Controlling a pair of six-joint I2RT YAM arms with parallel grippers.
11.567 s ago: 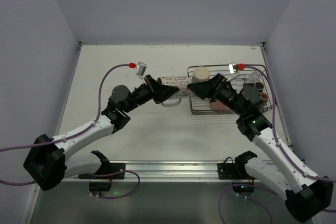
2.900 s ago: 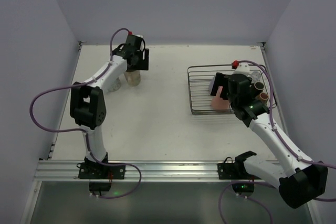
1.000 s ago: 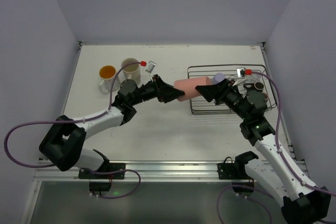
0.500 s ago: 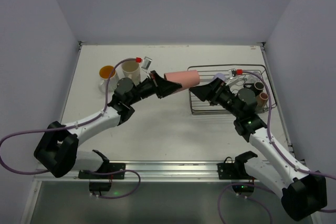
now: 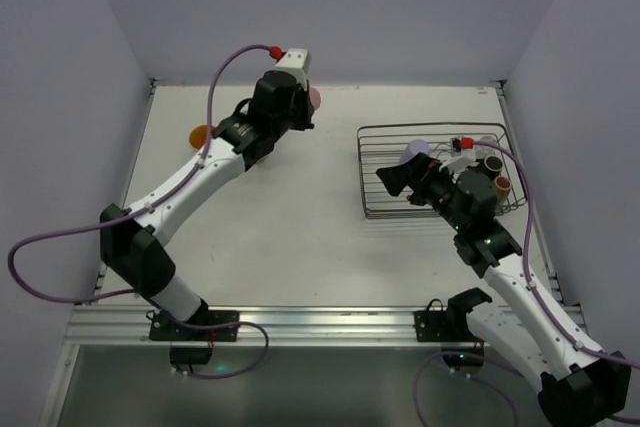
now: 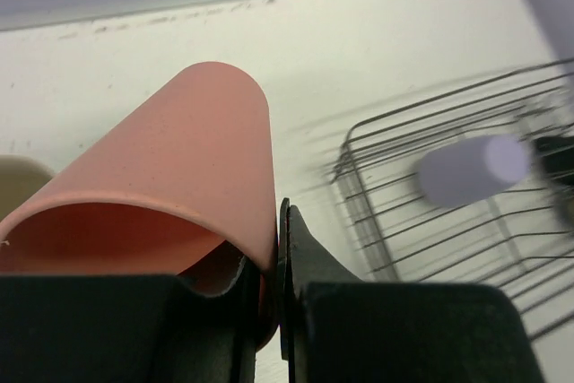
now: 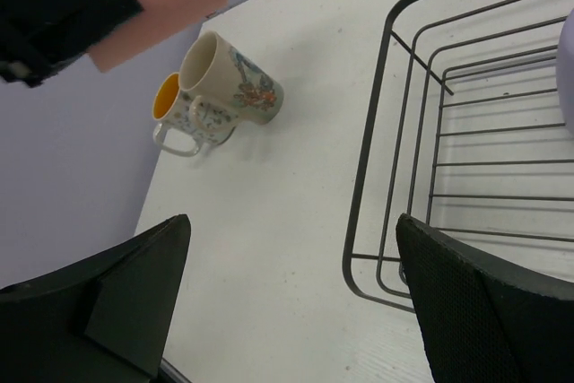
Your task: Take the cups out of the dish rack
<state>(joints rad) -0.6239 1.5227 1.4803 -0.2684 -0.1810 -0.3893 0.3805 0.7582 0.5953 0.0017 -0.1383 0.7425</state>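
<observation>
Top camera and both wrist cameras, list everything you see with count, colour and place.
dish rack: one, dark wire, table's right side.
lavender cup: one, lavender, inside the rack.
brown cups: two, brown, rack's right end.
salmon cup: one, salmon-red, held up by the left tool.
patterned mug: one, cream, table's far left.
orange-inside mug: one, beside the patterned mug.
table: one, white.
left tool: shut on the salmon cup.
right tool: open, empty, at the rack's left side.

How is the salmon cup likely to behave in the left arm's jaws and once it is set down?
The salmon cup looks rigid: its wall shows no dent where the left jaws pinch the rim. Held by one wall only, it could pivot or slip. Handleless and round, it would probably roll if laid on its side.
</observation>
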